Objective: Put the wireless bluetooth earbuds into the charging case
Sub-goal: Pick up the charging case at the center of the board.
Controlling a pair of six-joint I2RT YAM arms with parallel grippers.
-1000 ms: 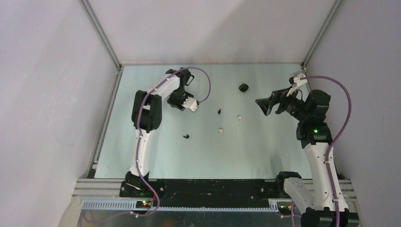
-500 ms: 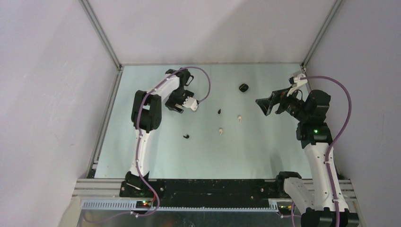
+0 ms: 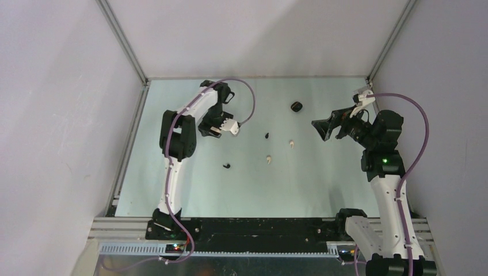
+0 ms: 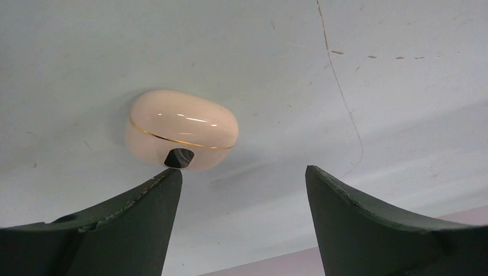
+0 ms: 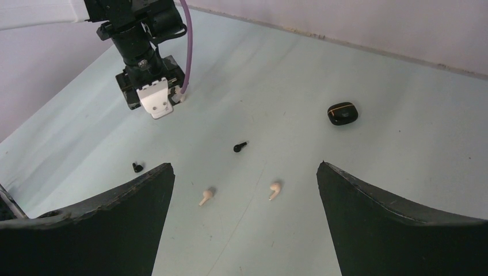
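The matte, pale blue-green surface (image 4: 403,115), faintly scratched, carries everything. The right gripper (image 5: 243,165) hangs above it, its dark, rough-edged curved fingers spread wide and holding nothing. The left gripper (image 4: 241,172) also stands open and empty. Just past one of its fingertips lies a glossy cream charging case (image 4: 182,129), pebble-shaped, lid shut, with a thin gold seam. A smaller black case (image 5: 342,112), oval and gold-rimmed, sits well apart. Loose between the arms lie the tiny stemmed earbuds: cream-white earbuds (image 5: 206,196) (image 5: 275,190) and black earbuds (image 5: 240,147) (image 5: 137,167).
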